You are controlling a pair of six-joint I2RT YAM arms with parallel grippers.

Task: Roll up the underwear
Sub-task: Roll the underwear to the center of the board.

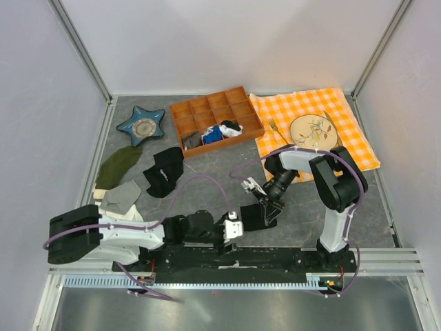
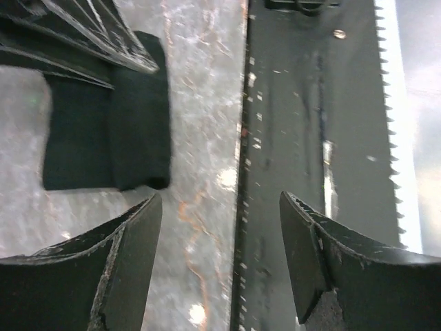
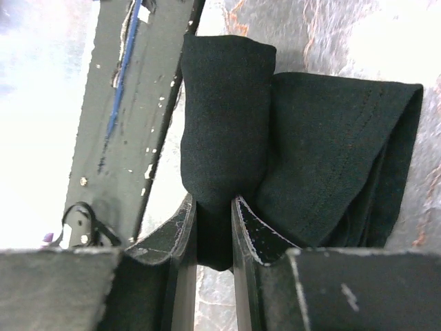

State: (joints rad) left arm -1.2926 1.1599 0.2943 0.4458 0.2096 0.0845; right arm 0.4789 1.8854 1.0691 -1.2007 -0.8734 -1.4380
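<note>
Right wrist view: the black soft-fabric underwear (image 3: 324, 152) lies partly rolled on the grey mottled worktop (image 3: 358, 34), with one end bunched into a thick roll. The right tool (image 3: 210, 207) is clamped on that roll, pinching the fabric between its two fingers. In the top external view the garment sits near the front edge, just beyond the black mounting rail (image 1: 275, 259), between the two arms. The left tool (image 2: 219, 200) is just beside it, fingers spread wide and holding nothing. Farther back, well apart, sit an orange wooden compartment tray (image 1: 200, 107) and a smaller black cloth (image 1: 164, 172).
</note>
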